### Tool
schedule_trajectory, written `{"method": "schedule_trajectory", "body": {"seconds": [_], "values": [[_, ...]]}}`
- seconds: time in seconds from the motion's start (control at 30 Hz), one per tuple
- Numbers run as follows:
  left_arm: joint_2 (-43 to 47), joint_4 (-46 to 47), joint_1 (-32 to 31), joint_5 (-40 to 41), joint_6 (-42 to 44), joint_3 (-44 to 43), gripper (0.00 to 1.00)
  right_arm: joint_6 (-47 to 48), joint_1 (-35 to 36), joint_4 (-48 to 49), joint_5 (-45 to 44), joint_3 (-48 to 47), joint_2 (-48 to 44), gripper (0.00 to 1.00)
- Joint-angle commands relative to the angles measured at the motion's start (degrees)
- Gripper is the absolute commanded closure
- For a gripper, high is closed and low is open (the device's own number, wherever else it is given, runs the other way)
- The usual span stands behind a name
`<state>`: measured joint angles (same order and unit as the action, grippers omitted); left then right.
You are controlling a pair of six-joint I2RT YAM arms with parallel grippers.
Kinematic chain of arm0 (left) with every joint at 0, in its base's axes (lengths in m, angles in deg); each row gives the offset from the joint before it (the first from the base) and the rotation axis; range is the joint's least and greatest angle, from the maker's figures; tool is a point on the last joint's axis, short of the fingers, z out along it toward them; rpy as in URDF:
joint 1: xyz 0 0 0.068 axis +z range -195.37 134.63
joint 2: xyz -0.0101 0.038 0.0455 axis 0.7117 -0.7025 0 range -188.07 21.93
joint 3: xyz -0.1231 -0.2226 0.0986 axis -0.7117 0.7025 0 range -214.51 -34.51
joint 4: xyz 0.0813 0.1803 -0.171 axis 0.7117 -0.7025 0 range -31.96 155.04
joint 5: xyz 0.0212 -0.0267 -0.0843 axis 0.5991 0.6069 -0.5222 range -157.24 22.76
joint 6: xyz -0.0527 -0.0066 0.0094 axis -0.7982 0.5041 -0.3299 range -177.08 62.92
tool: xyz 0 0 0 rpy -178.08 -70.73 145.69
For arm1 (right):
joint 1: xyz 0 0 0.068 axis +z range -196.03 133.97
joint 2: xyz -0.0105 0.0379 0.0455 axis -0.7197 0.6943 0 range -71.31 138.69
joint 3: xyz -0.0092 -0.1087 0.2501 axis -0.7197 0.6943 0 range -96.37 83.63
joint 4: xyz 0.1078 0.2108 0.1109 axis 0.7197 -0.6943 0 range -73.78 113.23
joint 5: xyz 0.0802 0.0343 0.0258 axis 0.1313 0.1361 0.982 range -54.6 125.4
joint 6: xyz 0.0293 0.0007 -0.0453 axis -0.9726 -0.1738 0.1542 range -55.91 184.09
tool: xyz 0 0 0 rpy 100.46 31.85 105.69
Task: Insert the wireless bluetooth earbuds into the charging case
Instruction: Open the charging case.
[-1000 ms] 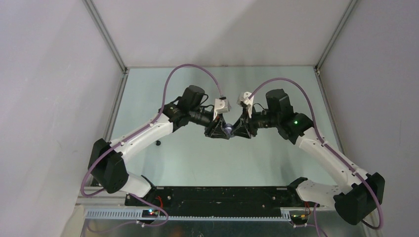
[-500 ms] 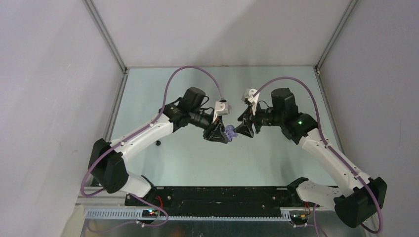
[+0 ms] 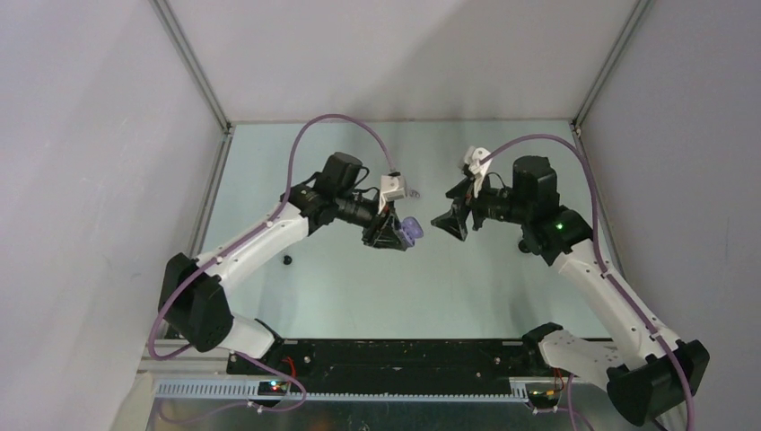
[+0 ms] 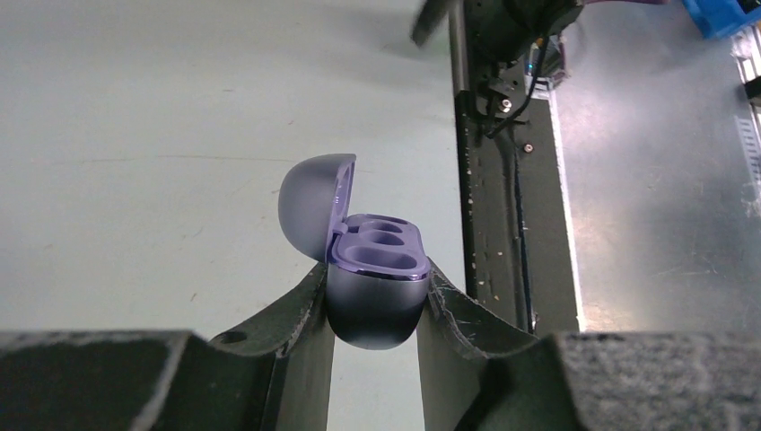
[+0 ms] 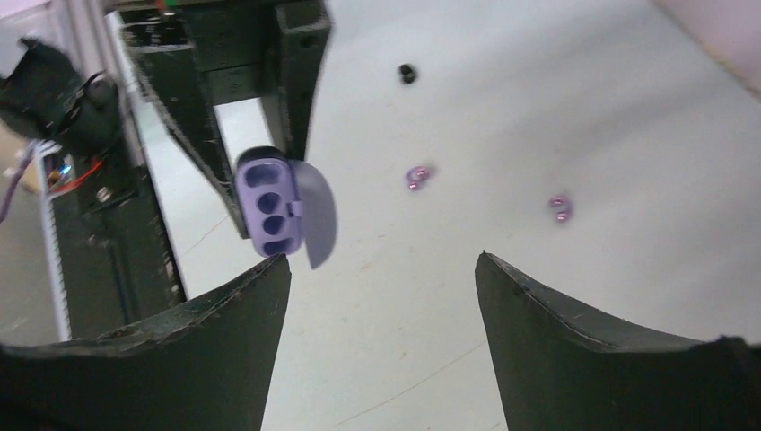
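Slippage is our chief worry. The glossy pale purple pebble-shaped charging case (image 4: 372, 301) is pinched only by its rounded lower body between the closed jaws of the left gripper (image 4: 375, 278), held up off the pale green table (image 5: 628, 108). A push from a bud going in could turn it in the grip or squeeze it out. Its hinged domed lid (image 4: 314, 202) stands open to one side, and a brush from the other arm could knock it shut.

The right gripper (image 5: 381, 262) hangs apart from the case, jaws spread wide with nothing between them. We judge it must fetch the buds, and they are tiny beside its fingers, so a slightly off pinch could flick one away.

The case's moulded wells show empty. On the table, well apart from the case, lie a shiny rounded pale purple earbud (image 5: 416, 177) and a second purple earbud (image 5: 559, 206), both blurred. A small black knob-like piece sits farther off. We cannot find a third earbud.
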<state>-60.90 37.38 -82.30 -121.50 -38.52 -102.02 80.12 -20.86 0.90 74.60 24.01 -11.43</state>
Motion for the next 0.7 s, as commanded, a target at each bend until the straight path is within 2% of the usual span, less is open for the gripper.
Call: {"method": "schedule_trajectory", "body": {"seconds": [0.0, 0.1, 0.33, 0.53, 0.67], "values": [[3.8, 0.0, 3.4, -1.3, 1.9, -1.0, 1.0, -5.9, -2.8, 7.3, -6.3, -2.9, 2.5, 0.18], [5.4, -0.6, 5.7, -1.0, 2.7, -1.0, 1.0, -9.6, -4.0, 7.3, -12.0, -6.0, 7.9, 0.14], [9.6, -4.2, 11.6, 0.7, 6.3, -1.4, 1.0, -12.6, -8.4, 7.0, -11.8, -17.0, 27.4, 0.13], [10.6, -9.1, 14.5, -0.3, 10.5, 0.0, 1.0, -12.1, -8.8, 1.7, -13.0, -29.3, 44.1, 0.21], [12.8, -7.4, 14.9, -1.4, 10.2, 3.4, 1.0, -10.0, -8.0, -5.9, -12.8, -40.8, 55.1, 0.35]]}}
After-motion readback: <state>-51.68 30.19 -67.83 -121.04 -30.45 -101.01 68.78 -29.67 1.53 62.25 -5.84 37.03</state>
